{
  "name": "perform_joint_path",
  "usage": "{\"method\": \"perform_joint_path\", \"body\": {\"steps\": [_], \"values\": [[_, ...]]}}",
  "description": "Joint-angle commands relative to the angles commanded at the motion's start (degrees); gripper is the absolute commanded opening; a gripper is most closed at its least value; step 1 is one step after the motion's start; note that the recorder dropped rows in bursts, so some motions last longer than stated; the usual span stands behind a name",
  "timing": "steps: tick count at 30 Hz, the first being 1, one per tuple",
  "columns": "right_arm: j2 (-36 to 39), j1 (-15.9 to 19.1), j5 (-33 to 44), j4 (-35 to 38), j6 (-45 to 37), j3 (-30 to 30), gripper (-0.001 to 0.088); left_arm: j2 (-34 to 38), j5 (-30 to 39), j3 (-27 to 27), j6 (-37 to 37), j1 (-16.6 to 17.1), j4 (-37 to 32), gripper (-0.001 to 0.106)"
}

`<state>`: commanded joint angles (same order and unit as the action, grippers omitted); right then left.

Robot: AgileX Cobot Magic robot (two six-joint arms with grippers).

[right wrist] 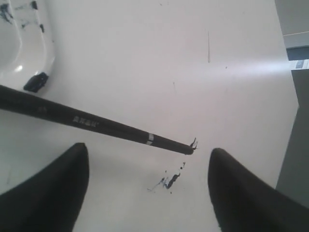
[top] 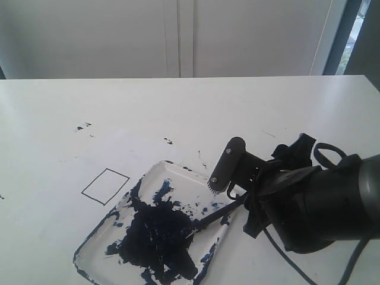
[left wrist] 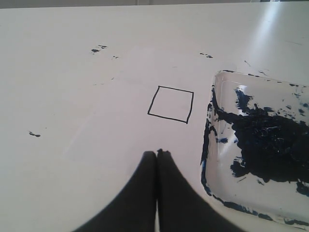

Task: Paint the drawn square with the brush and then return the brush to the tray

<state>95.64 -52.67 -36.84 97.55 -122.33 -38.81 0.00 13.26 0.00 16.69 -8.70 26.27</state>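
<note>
The right pincer stands with its jaws wide apart and clamps nothing. Its wrist view shows the brush lying across the white surface just ahead of the two black fingers, with the bare end of the handle in the space between their tips and touching neither. A small blue smear marks the surface close to that handle end.

In the exterior view this arm fills the lower right of the frame, with one finger angled down over the right-hand rim of the tray. The brush runs from beneath that finger, down and to the left, into the large dark blue-black blotch that covers most of the tray floor. The tray sits at lower centre of the frame.

The left pincer has its fingers pressed together with nothing between them, and hangs over bare surface. Just beyond it lies the drawn square, blank inside its thin black outline, near the tray's edge but apart from it. In the exterior view the square is left of centre, up and to the left of the tray. A few dark specks dot the surface farther up and to the left.
</note>
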Motion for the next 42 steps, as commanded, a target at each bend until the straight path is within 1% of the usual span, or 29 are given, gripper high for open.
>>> {"method": "perform_joint_path", "body": {"steps": [5, 11, 18, 24, 33, 36, 38, 39, 40, 41, 42], "values": [[1.8, 1.4, 0.3, 0.0, 0.0, 0.0, 0.0563, 0.0, 0.0, 0.0, 0.0, 0.0, 0.0, 0.000], [4.5, 1.4, 2.7, -0.5, 0.0, 0.0, 0.0562, 0.0, 0.0, 0.0, 0.0, 0.0, 0.0, 0.000], [5.0, 1.4, 4.1, -5.5, 0.0, 0.0, 0.0562, 0.0, 0.0, 0.0, 0.0, 0.0, 0.0, 0.000], [5.6, 1.4, 6.2, -5.8, 0.0, 0.0, 0.0562, 0.0, 0.0, 0.0, 0.0, 0.0, 0.0, 0.000], [10.0, 1.4, 7.2, -9.4, 0.0, 0.0, 0.0561, 0.0, 0.0, 0.0, 0.0, 0.0, 0.0, 0.000], [10.1, 1.4, 7.8, -10.3, 0.0, 0.0, 0.0524, 0.0, 0.0, 0.0, 0.0, 0.0, 0.0, 0.000], [10.1, 1.4, 8.6, -10.5, 0.0, 0.0, 0.0473, 0.0, 0.0, 0.0, 0.0, 0.0, 0.0, 0.000], [10.1, 1.4, 8.9, -10.5, 0.0, 0.0, 0.0442, 0.0, 0.0, 0.0, 0.0, 0.0, 0.0, 0.000], [10.1, 1.4, 9.8, -10.5, 0.0, 0.0, 0.0380, 0.0, 0.0, 0.0, 0.0, 0.0, 0.0, 0.000], [10.1, 1.4, 10.3, -10.4, 0.0, 0.0, 0.0358, 0.0, 0.0, 0.0, 0.0, 0.0, 0.0, 0.000], [10.1, 1.4, 11.1, -10.3, 0.0, 0.0, 0.0314, 0.0, 0.0, 0.0, 0.0, 0.0, 0.0, 0.000]]}}
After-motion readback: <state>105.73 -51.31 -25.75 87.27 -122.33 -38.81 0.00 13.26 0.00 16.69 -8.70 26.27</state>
